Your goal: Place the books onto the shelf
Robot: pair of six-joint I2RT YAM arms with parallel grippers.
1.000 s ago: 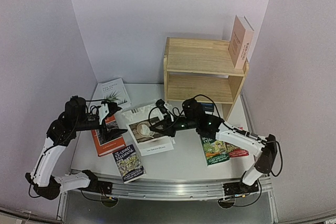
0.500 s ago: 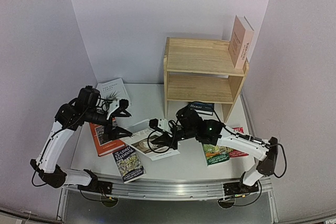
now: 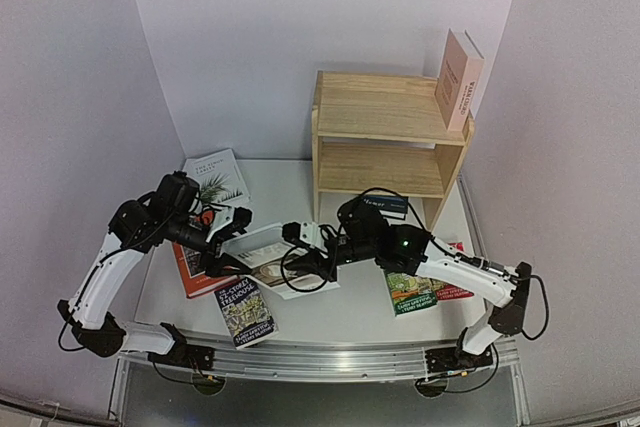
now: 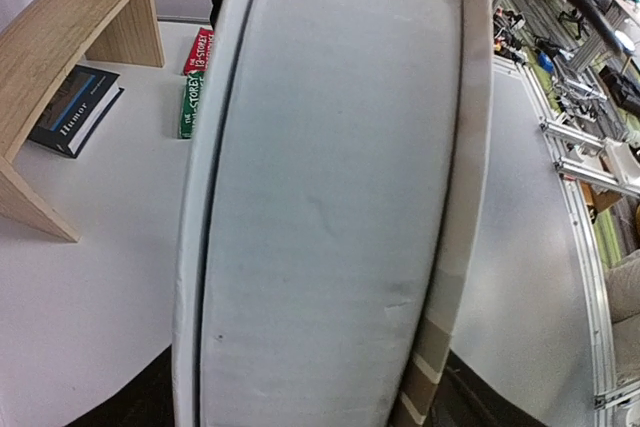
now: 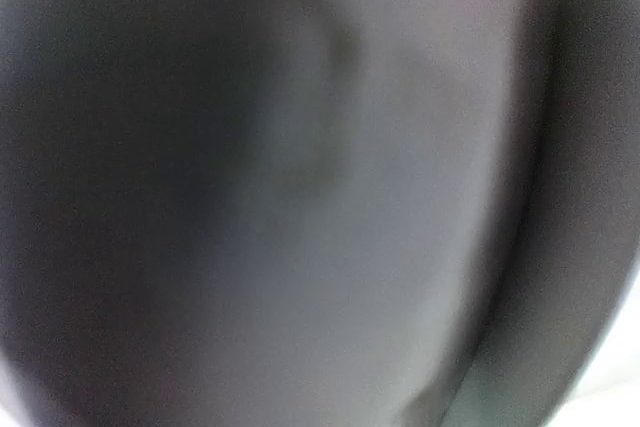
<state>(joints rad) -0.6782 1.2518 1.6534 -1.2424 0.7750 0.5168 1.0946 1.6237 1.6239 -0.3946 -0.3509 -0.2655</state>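
Note:
A white book (image 3: 258, 245) with a brown cover picture is tipped up on edge at mid-table, held from both ends. My left gripper (image 3: 226, 243) straddles its left end; in the left wrist view its page edge (image 4: 330, 227) fills the space between the jaws, with dark fingers against both covers. My right gripper (image 3: 300, 252) is shut on the book's right end; the right wrist view is only a grey blur. The wooden shelf (image 3: 385, 112) stands at the back right with one tan book (image 3: 460, 77) leaning on its top tier.
Lying flat are a navy "Humor" book (image 3: 385, 204) by the shelf's foot, an orange book (image 3: 195, 275), a palm-leaf book (image 3: 215, 175), a blue Treehouse paperback (image 3: 245, 312), a green one (image 3: 408, 292) and a red one (image 3: 455, 290).
My left gripper swung right and down onto the white book's left end and its jaws narrowed. The right gripper drew the book leftward and tipped it up.

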